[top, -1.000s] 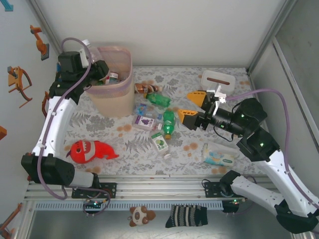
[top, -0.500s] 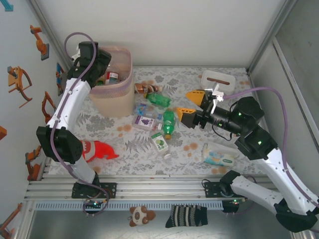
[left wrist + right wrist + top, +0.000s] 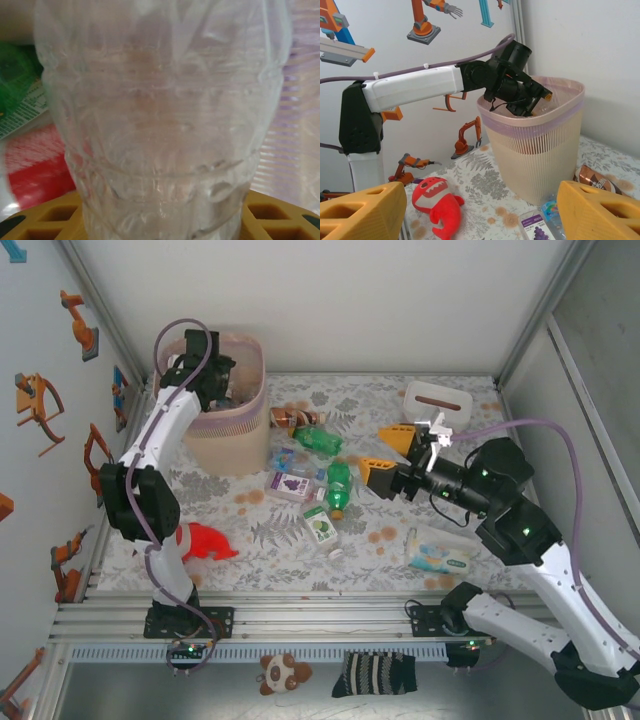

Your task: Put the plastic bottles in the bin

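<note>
- My claw hangs wide open, one yellow finger low on the left, the other low on the right, nothing between them.
- Straight ahead, the bin stands upright on the flowered tabletop, close to the back wall.
- The left arm comes in from the left, a purple cable running along its top.
- The left claw is tipped over the bin's rim, a yellow fingertip showing; I can't tell from here how its jaws stand.
- Red plush fish lies on the tabletop, well left of the bin.
- At the bin's foot: a purple-printed bottle, a clear bottle with blue on it, and a brown bottle to the right.
</note>
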